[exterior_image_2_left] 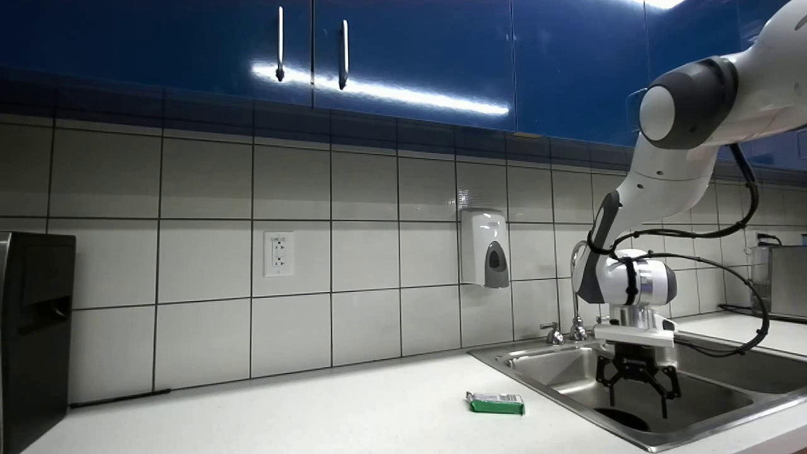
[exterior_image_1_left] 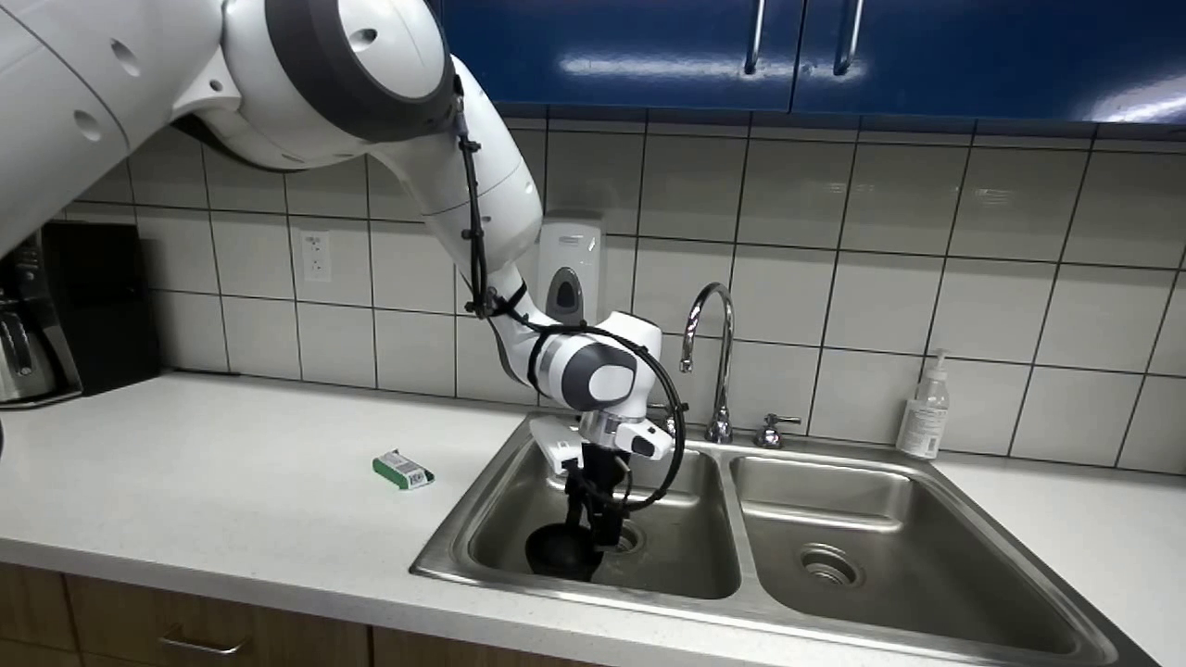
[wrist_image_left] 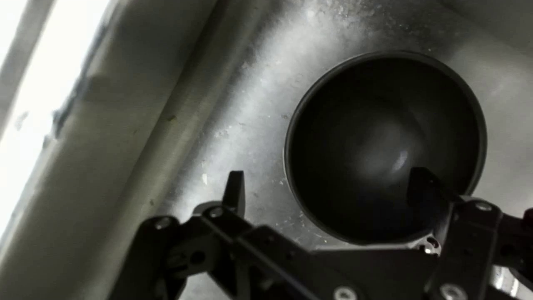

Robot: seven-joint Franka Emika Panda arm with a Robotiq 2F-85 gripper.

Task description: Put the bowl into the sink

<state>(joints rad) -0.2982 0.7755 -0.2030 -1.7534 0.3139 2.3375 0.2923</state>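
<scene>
Round black bowl [wrist_image_left: 374,137] rests in stainless-steel sink [exterior_image_1_left: 690,559]; black tool [exterior_image_2_left: 638,408] stands wide. Release seems done; next, lift straight up.

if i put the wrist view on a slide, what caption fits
Open Robotiq gripper partly in front of an upright black bowl in a stainless steel sink basin.

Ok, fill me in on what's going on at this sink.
A robot arm has the job of putting the bowl in the sink. The bowl is already in, sitting right side up in the basin nearer the packet. The gripper is open at the bowl, fingers spread apart, so it doesn't seem to be holding it. Probably all that's left is backing away.
</scene>
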